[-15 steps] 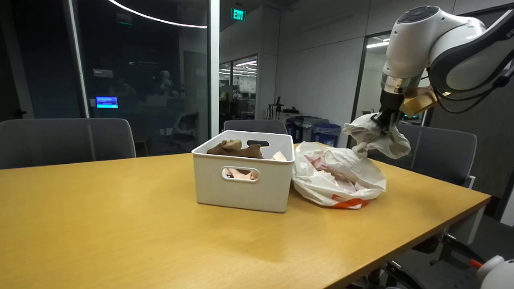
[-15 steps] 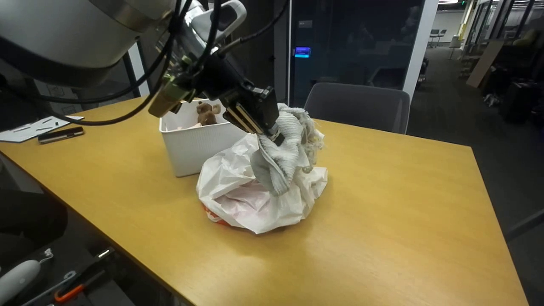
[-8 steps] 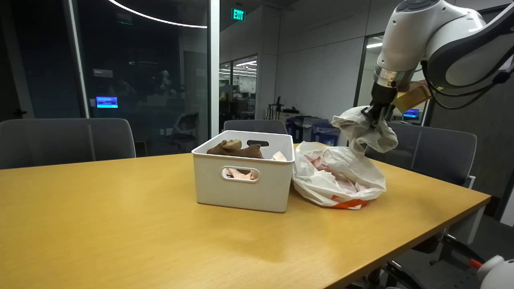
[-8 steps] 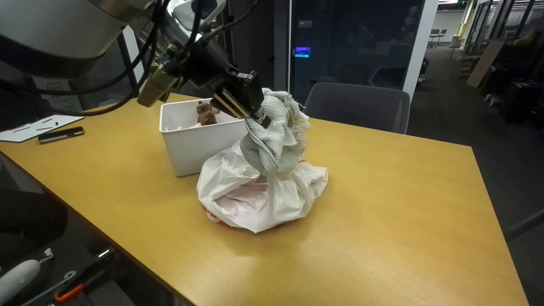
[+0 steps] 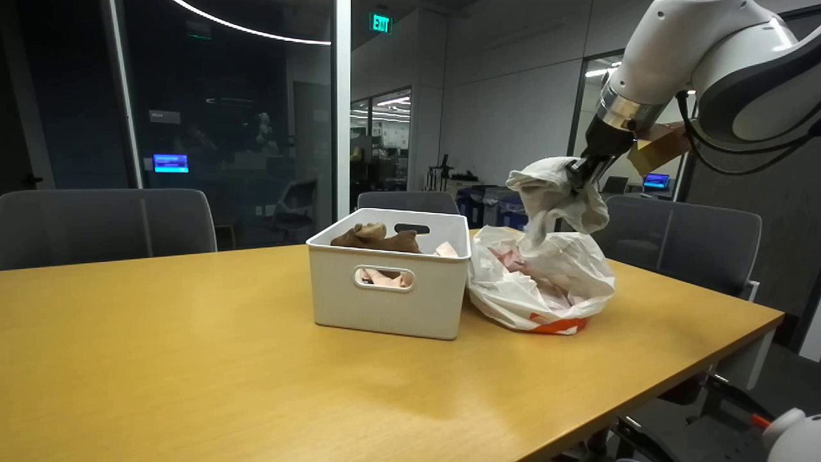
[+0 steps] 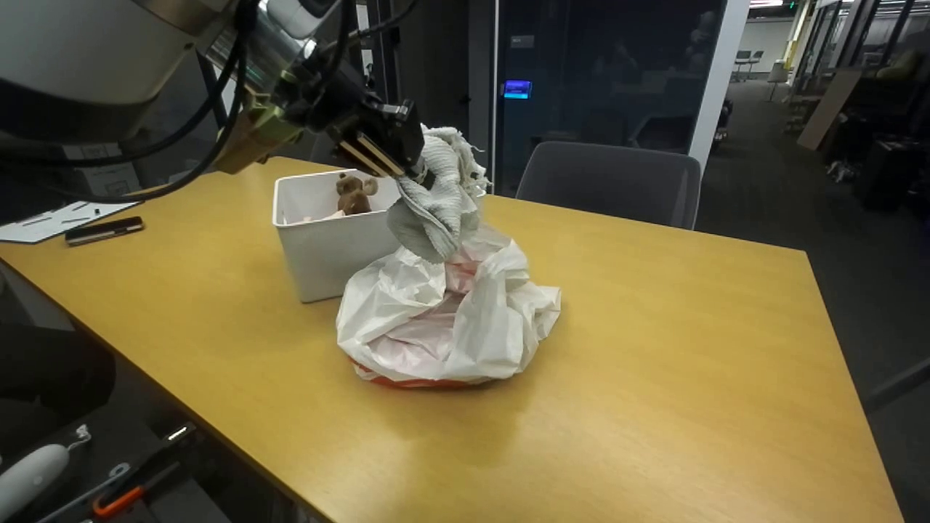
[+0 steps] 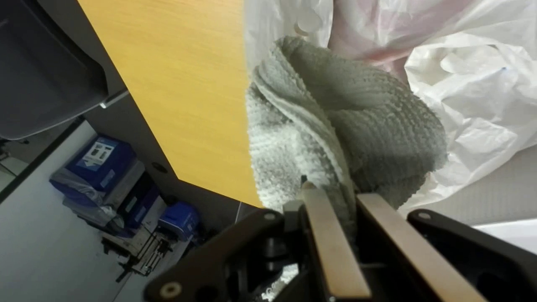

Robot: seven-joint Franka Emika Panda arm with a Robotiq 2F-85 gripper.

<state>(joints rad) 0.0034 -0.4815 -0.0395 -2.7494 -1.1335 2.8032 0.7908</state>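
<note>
On the desk, the white bin stands just beside the crumpled plastic bag. Above the bag hangs the pale cloth, pinched in the hand. Its drooping end could snag the bag (whether they touch is unclear) and drag it along; if the pinch is shallow, the cloth might slip.

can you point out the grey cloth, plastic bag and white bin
Grey cloth (image 7: 344, 126): in the wrist view, on its folded middle.
Plastic bag (image 6: 485, 327): in an exterior view, on its crumpled white side.
White bin (image 5: 387, 311): in an exterior view, on its near outer wall.
</note>
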